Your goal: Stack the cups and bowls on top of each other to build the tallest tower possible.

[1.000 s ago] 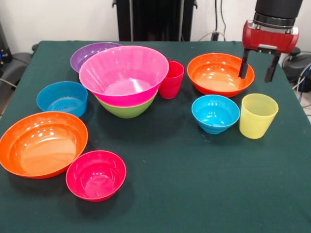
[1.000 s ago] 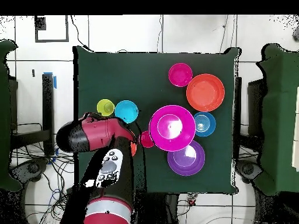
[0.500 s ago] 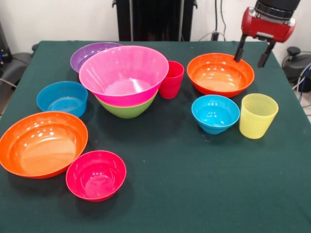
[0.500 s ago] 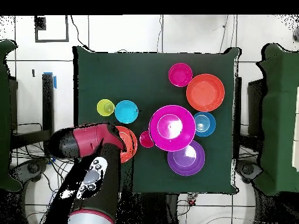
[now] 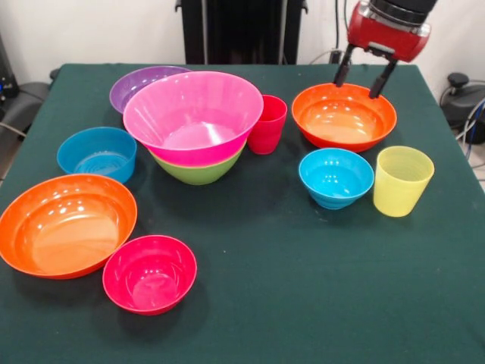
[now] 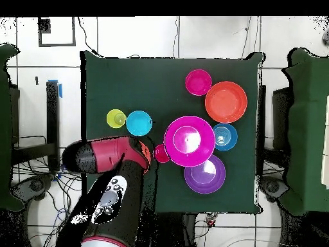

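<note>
Tower (image 5: 195,125): pink bowl nested in green only. Beside it: red cup (image 5: 267,123); orange bowl (image 5: 343,115) beyond, gripper (image 5: 363,74) above, spread, apparently empty. Remaining pieces unstacked.

One camera stands low across the dark green cloth-covered table (image 5: 303,303), close enough that the table fills the picture. The other looks straight down from high above, taking in the whole table (image 6: 109,83) and floor around it. Both show the large glossy pink plastic bowl (image 5: 193,114) (image 6: 189,140), turned half round between them
</note>
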Robot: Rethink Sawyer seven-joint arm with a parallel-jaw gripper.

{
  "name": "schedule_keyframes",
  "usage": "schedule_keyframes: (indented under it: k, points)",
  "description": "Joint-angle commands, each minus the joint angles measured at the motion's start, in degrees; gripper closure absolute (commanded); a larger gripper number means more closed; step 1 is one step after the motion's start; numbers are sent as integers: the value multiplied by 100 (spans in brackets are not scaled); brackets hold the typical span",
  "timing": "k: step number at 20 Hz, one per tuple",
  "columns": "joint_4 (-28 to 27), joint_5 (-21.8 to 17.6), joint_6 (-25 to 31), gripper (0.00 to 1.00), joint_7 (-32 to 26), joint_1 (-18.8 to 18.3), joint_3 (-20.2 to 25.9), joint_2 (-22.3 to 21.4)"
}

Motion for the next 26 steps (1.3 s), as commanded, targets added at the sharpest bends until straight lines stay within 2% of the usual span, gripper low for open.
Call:
schedule_keyframes:
  k: [1,15,26]
  points:
    - [3,-97,190,0,554,-163,131,317]
    - [52,-40,-162,0,324,-387,417,299]
    - [457,126,-982,0,423,-672,1152,238]
